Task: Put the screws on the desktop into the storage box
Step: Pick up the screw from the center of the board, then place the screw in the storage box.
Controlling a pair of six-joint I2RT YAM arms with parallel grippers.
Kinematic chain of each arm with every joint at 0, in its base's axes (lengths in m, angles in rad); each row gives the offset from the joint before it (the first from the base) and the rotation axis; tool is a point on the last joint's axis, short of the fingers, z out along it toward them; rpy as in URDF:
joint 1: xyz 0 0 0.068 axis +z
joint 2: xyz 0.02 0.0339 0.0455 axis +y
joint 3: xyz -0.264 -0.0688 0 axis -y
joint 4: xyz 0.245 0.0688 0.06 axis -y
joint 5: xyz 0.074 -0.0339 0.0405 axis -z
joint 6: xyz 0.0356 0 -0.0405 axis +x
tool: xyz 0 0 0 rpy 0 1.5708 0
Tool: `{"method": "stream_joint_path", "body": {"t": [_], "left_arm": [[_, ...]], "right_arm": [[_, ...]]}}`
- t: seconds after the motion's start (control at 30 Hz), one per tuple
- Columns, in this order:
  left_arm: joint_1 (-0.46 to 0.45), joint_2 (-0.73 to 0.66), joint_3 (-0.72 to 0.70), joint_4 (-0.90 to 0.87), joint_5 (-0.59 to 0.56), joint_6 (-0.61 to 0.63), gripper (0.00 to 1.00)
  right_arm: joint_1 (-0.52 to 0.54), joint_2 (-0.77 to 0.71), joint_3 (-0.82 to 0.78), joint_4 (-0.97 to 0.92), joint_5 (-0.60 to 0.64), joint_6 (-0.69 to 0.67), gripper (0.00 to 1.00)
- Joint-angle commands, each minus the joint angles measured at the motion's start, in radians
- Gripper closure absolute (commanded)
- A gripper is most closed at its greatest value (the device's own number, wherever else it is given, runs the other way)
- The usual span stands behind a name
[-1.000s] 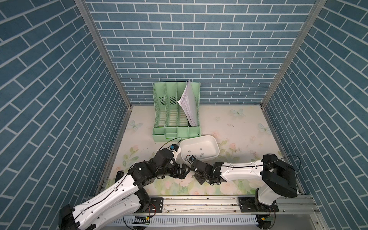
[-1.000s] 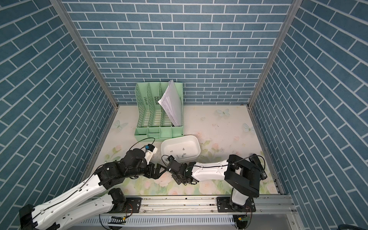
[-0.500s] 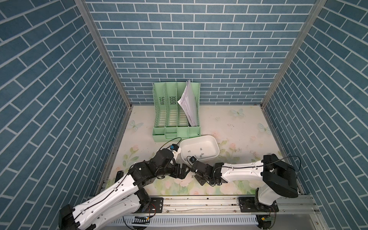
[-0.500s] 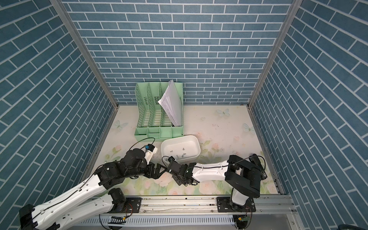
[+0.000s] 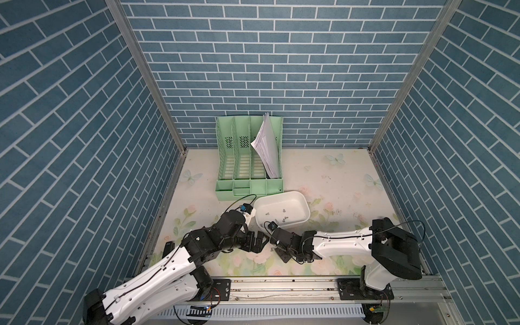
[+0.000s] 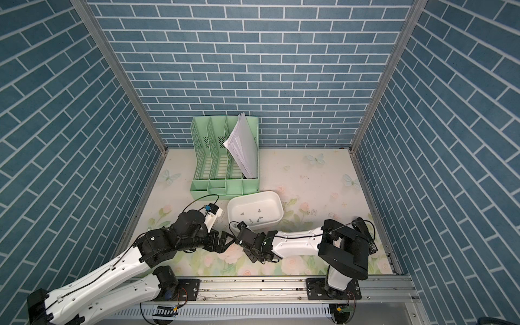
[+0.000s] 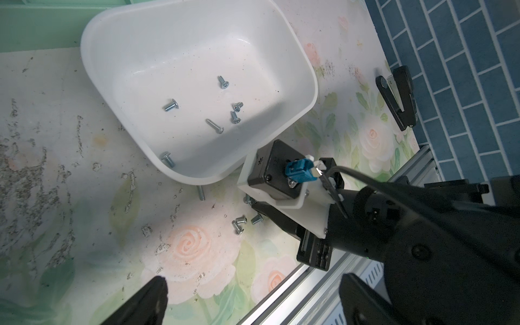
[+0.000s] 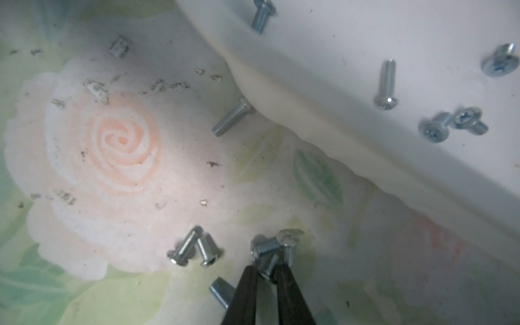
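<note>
The white storage box (image 5: 295, 198) (image 6: 254, 194) stands on the floral desktop (image 5: 323, 174) with several screws (image 7: 215, 125) lying inside it. More screws lie loose on the desktop beside its near rim (image 7: 239, 223); one shaft pokes out from under the rim (image 8: 232, 116). My right gripper (image 8: 266, 270) is down on a small cluster of screws (image 8: 270, 247), its thin dark fingers (image 8: 250, 281) shut on one screw's shaft. A pair of screws (image 8: 191, 249) lies just beside it. My left gripper (image 7: 254, 282) hovers open right next to the right one, holding nothing.
A mint-green file organiser (image 5: 247, 168) holding papers stands behind the box against the back wall. Blue brick walls close in three sides. A metal rail (image 5: 281, 284) runs along the front edge. Dark scratch marks (image 7: 28, 174) speckle the desktop.
The right gripper's fingers have closed in on a screw in the cluster. Both arms have hardly moved, and the left gripper stays wide open.
</note>
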Motion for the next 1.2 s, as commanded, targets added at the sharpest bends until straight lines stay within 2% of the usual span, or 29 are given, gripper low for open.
{"method": "stream_joint_path", "body": {"t": [0.0,0.57,0.87,1.17], "left_arm": [[0.004,-0.005,-0.014,0.005,-0.007,0.006,0.00],[0.004,0.050,-0.005,0.003,-0.024,0.010,0.00],[0.004,0.100,0.011,0.010,-0.039,0.017,0.00],[0.004,0.115,0.001,0.021,-0.042,0.012,0.00]], "right_arm": [[0.007,-0.020,-0.024,-0.059,0.014,0.018,0.84],[-0.028,-0.250,-0.005,-0.161,0.058,-0.019,0.85],[-0.169,-0.318,0.027,-0.142,0.054,-0.116,0.85],[-0.325,-0.268,0.078,-0.050,-0.036,-0.228,0.85]]}}
